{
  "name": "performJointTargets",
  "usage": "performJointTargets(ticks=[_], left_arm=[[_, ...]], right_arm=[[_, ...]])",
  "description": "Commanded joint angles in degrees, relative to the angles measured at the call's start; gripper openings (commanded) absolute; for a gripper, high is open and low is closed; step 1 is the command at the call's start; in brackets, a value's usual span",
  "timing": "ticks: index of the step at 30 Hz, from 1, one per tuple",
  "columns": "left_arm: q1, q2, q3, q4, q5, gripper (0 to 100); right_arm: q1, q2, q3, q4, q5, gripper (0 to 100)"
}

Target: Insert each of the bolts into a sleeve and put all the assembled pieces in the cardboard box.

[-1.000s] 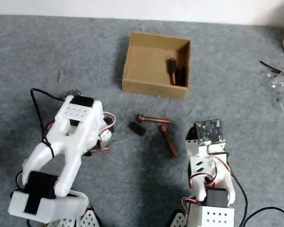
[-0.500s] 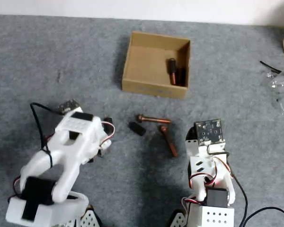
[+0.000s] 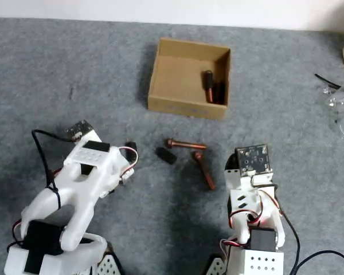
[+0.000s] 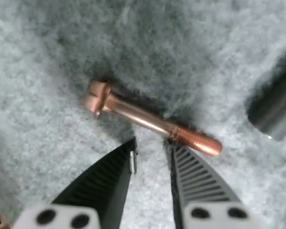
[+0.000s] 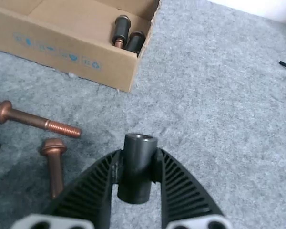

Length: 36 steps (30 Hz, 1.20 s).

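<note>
Bolt [image 4: 152,125] lies just beyond the left gripper [image 4: 150,147], jaws slightly apart; best widen them and straddle its shank squarely. Right gripper [image 5: 136,155] clamps a black sleeve [image 5: 136,179].

One bolt [image 3: 186,144], a second bolt [image 3: 204,171] and a black sleeve [image 3: 165,155] lay on the worktop [image 3: 103,69] between the arms, barring the straight way to the cardboard box [image 3: 183,106]. The box was open-topped, with an assembled piece [image 3: 208,86] against its right wall and its left floor bare.
</note>
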Motion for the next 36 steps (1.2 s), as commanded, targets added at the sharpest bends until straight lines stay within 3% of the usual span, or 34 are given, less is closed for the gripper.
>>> performJointTargets(ticks=[1, 13, 25, 32, 36], left_arm=[[-1.3, -0.7, -2.7, -1.8, 0.9, 13], [-0.9, -0.7, -18.1, 19.3, 0.9, 13], [-1.5, -0.2, -16.1, 19.0, 1.1, 13], [-2.2, -0.1, -7.3, 9.5, 1.1, 34], [-2.2, -0.1, -3.7, 5.0, 1.2, 36]], right_arm=[[0.8, -0.8, 6.5, -2.6, 0.6, 0.5], [0.7, -0.8, 6.5, -2.6, 0.6, 0.5], [0.7, -0.8, 6.5, -2.6, 0.6, 0.5], [0.7, -0.8, 6.5, -2.6, 0.6, 0.5], [0.7, -0.8, 6.5, -2.6, 0.6, 0.5]])
